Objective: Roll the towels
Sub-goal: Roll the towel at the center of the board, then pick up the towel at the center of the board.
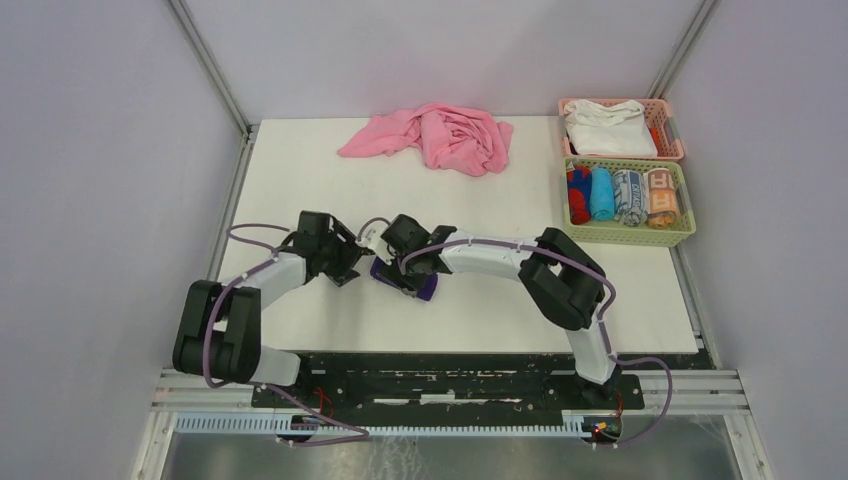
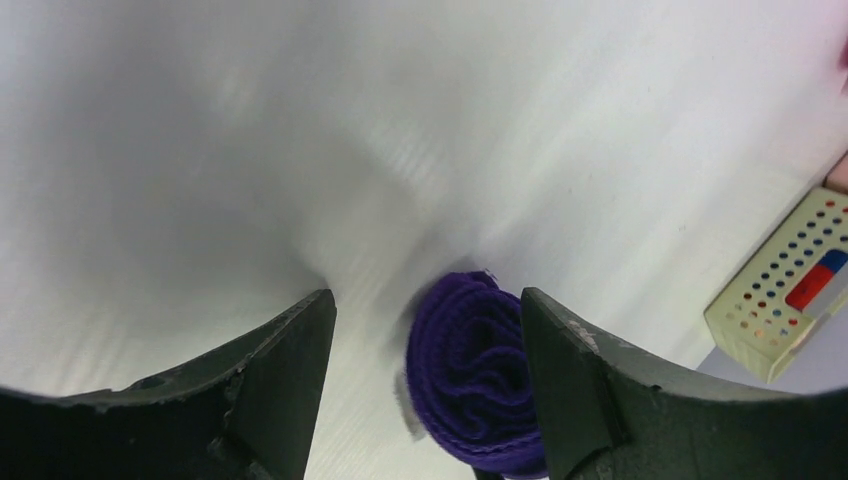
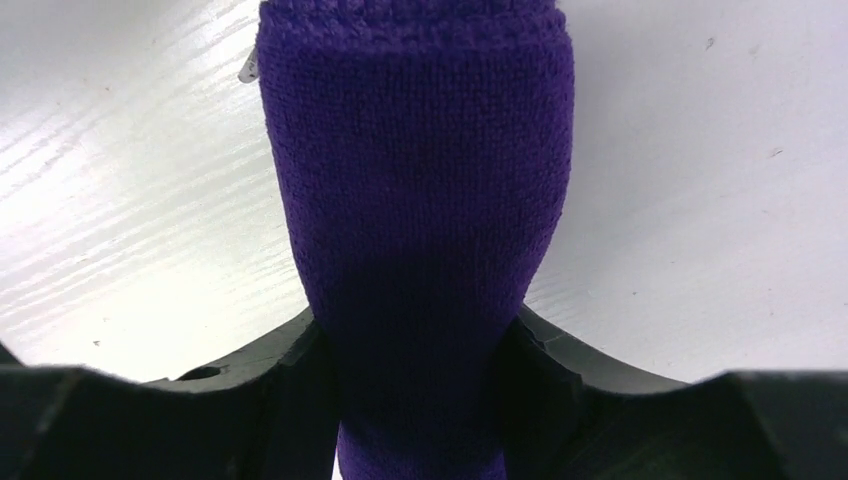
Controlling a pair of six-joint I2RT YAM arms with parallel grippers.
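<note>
- My right gripper (image 3: 415,340) is clamped around the rolled purple towel (image 3: 420,200), which lies on the table (image 1: 300,180) near the middle. The frame cuts off the roll's near end.
- My left gripper (image 2: 425,300) is spread wide, with the roll's spiral end between the fingers. Can't tell if it's touching one.
- From above, my wrists hide most of the roll.
- The pink towel (image 1: 440,135) lies crumpled at the far edge.

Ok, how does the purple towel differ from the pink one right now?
The purple towel is rolled into a tight cylinder, while the pink towel lies crumpled and unrolled. The purple towel is clamped in the right gripper near the middle of the table. The pink towel sits at the far edge with no gripper near it. Both are plain, single-coloured cloths.
</note>
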